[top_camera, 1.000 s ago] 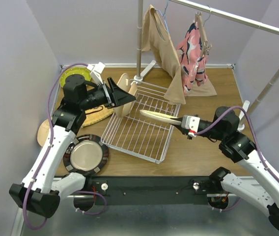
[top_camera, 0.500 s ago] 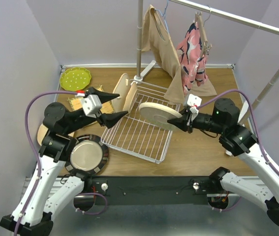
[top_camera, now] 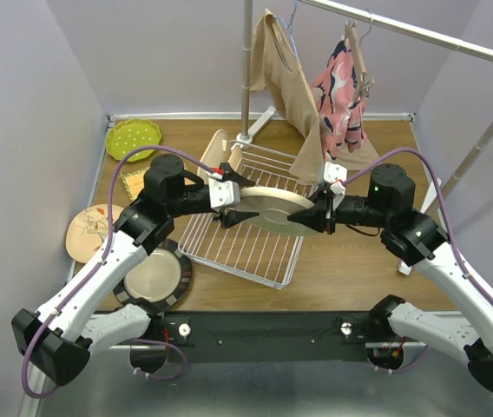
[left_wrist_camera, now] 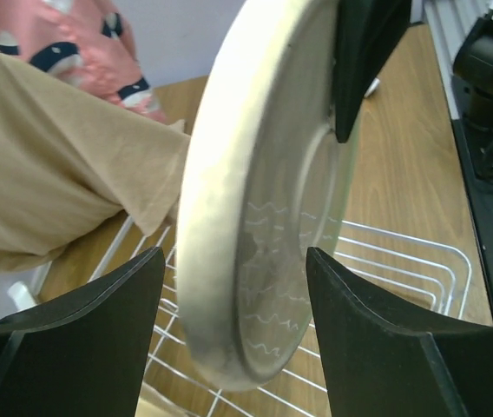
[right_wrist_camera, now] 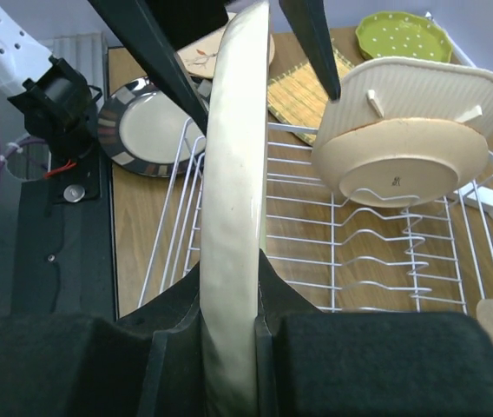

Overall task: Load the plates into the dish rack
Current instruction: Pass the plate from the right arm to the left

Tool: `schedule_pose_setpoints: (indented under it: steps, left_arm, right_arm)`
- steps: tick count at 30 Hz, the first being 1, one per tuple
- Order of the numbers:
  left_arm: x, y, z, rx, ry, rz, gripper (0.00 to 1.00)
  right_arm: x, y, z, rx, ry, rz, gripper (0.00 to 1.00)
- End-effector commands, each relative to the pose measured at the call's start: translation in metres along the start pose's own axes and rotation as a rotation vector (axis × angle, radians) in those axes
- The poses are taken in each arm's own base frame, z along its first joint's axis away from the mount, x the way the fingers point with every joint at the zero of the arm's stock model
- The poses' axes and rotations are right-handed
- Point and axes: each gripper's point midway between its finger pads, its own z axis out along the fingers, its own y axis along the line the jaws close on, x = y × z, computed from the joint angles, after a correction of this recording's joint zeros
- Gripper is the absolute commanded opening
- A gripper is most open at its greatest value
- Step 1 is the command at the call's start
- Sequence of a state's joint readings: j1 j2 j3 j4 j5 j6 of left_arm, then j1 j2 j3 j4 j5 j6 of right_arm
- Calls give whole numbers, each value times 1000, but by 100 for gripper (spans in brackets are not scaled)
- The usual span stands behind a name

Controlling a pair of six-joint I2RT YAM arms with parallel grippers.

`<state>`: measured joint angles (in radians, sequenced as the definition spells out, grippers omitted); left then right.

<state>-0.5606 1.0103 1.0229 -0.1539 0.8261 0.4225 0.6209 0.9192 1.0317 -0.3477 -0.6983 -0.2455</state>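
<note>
Over the dish rack (top_camera: 245, 248) the two arms point at each other. The left arm rises from its base, bends at the elbow and stretches its forearm to the right. The right arm does the same towards the left. Between them hangs a cream plate (top_camera: 272, 207), tilted and lifted above the wires. The right tool (top_camera: 297, 221) is clenched on the right rim of this plate. The left tool (top_camera: 245, 200) is released, with one finger on each side of the opposite rim; in the left wrist view there is a narrow gap beside each finger (left_wrist_camera: 64, 347).

Two more plates (top_camera: 220, 155) stand upright in the far left corner of the rack. On the surface lie a lime green plate (top_camera: 134, 137), a floral plate (top_camera: 90, 233) and a dark-rimmed plate (top_camera: 153, 274).
</note>
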Motion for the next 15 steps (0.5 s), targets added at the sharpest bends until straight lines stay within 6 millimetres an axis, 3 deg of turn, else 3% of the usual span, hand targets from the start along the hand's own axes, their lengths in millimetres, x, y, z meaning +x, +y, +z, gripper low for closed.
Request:
schedule_pose_setpoints:
  steps: [1,3,4,7,12,13,14,15]
  left_arm:
    - [2,-12,6,76,9,9,67]
    - [4,-15,7,95,10,-8,56]
    - [4,-15,7,97,11,-14,30]
    - [5,-16,7,97,17,-30,0]
    - [0,-17,2,72,16,-38,0]
    - [1,-10,0,28,31,-40,0]
    - [-1,-8,-3,3,37,-54,0]
    - [-4,-4,-5,-20,43,-53,0]
  right_arm:
    - [-53,5,-6,-46,-140,-183,1]
    - [-50,5,-5,-54,-132,-200,1]
    - [-49,6,-4,-60,-129,-204,1]
    - [-46,6,-3,-70,-123,-217,1]
    - [-39,-1,-1,-34,-103,-202,1]
    - [-38,-3,-1,-16,-98,-198,7]
    - [-37,-6,-2,3,-94,-189,21]
    - [-33,-14,-2,48,-79,-180,51]
